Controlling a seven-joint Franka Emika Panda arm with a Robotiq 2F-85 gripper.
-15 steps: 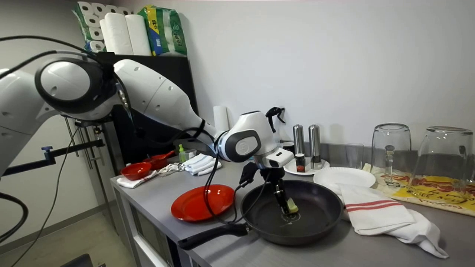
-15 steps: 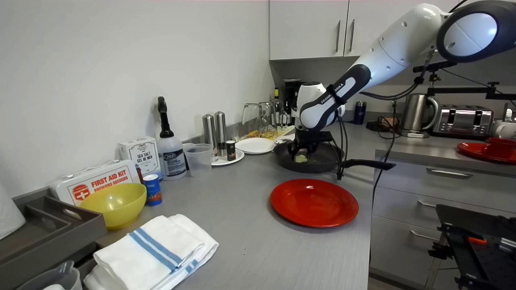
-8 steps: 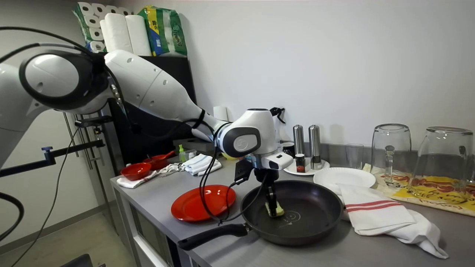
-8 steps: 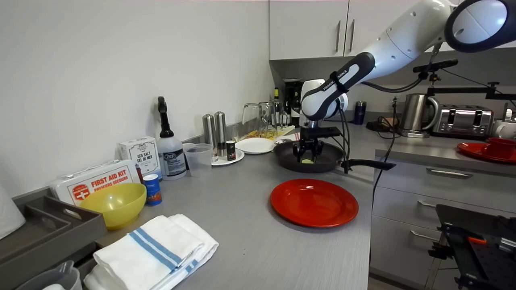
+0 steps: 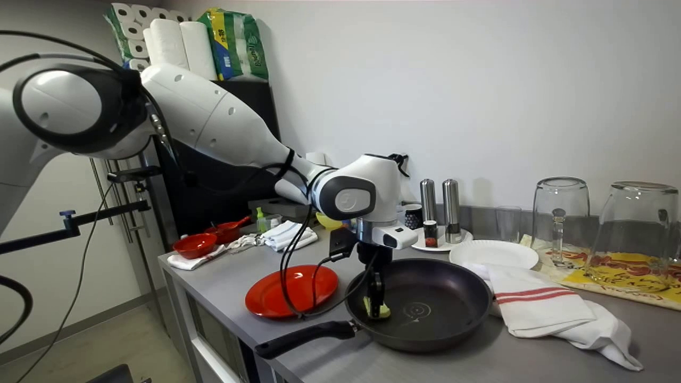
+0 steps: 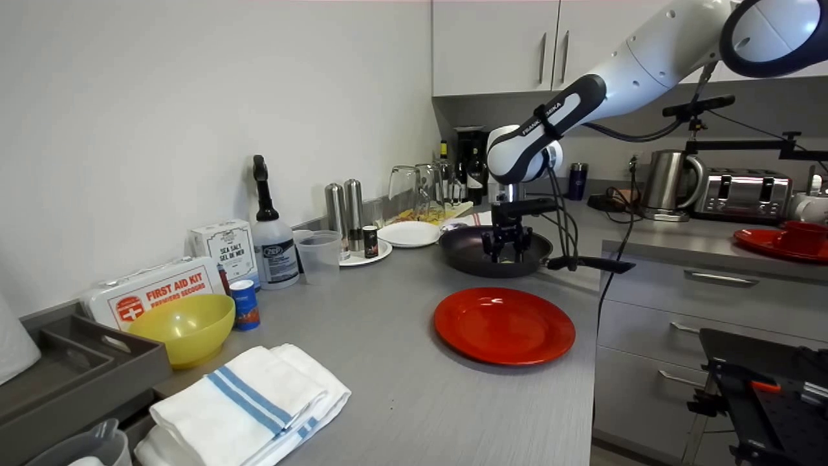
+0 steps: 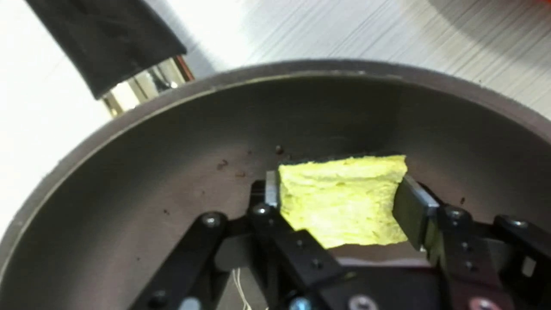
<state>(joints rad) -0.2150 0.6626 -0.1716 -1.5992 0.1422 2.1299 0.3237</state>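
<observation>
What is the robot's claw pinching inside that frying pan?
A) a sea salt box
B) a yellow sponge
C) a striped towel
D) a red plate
B: the wrist view shows the gripper clasping the yellow sponge from both sides, inside the frying pan.

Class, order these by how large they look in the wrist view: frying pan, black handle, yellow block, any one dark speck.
1. Frying pan
2. Yellow block and black handle: too alike to rank; the frame cuts off the handle
3. Dark speck
</observation>
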